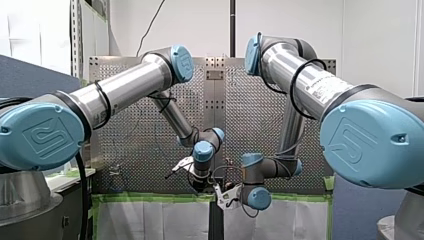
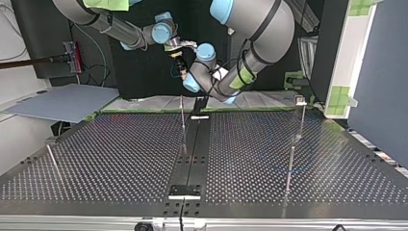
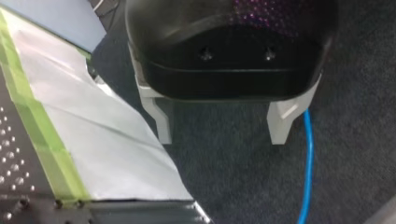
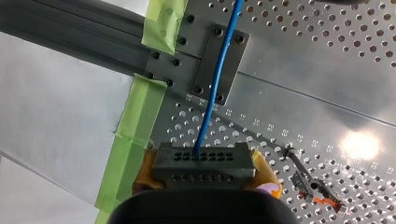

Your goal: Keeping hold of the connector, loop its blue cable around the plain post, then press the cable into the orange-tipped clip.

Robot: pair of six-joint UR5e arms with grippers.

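My right arm's jaws pinch the connector (image 4: 204, 163) by its two ends between yellow pads (image 4: 145, 170). Its pin-hole face looks forward and the blue cable (image 4: 215, 88) leaves it straight ahead, free to be steered. That grip suits a task that wants the connector held throughout. Ahead of these jaws the cable crosses a dark bolted plate (image 4: 219, 65) on the perforated counter (image 4: 327, 70) and runs on out of sight. The orange-tipped clip (image 4: 322, 197) stands on a post fixed in the counter, some way from the jaws, ready for the last step. The plain post is probably one of the thin rods in the top view, though I cannot tell which. My left arm's jaws are spread, with nothing between their pale fingers (image 3: 163, 123), and hang past the counter's edge over the carpeted floor (image 3: 224, 177). The cable passes just outside one finger, so I judge this arm parked clear of a routing not yet begun.
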